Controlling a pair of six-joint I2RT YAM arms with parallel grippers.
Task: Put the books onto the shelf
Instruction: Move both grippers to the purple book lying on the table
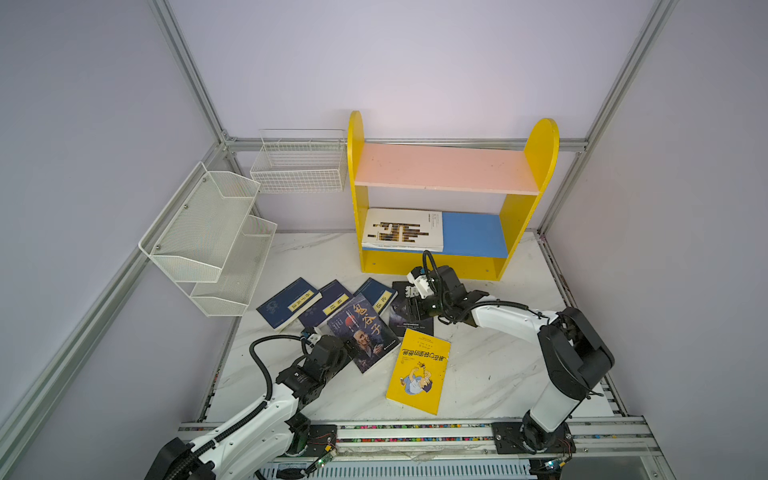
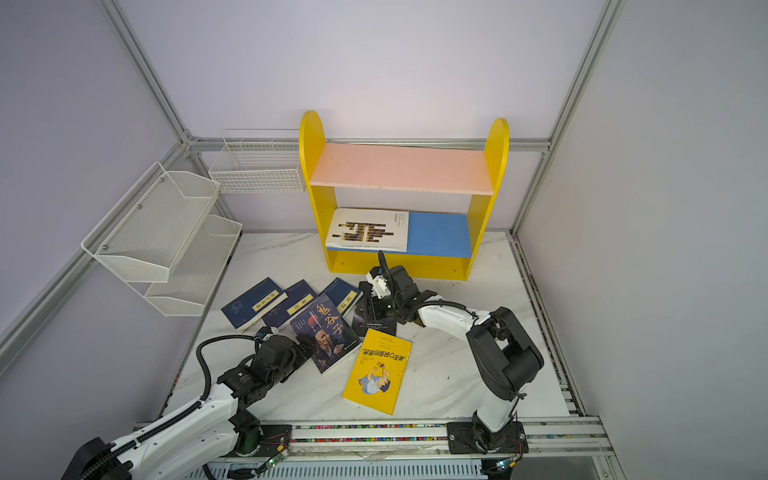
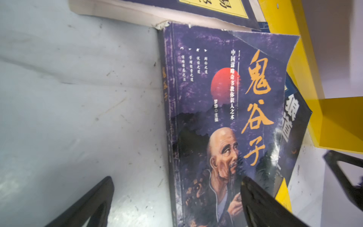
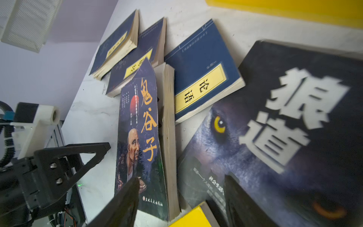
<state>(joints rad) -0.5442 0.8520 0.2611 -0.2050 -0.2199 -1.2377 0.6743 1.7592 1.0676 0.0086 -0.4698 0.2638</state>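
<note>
Six books (image 1: 417,372) on table (image 1: 498,365), one white book (image 1: 403,230) on shelf (image 1: 446,168)

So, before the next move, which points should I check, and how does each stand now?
1. Left gripper open: ok.
2. Right gripper open, over wolf book: ok.
3. Room on blue board beside white book: ok.
4. No other book on portrait book: ok.
5. Wolf book clear of yellow book: cannot tell; their edges meet.
</note>
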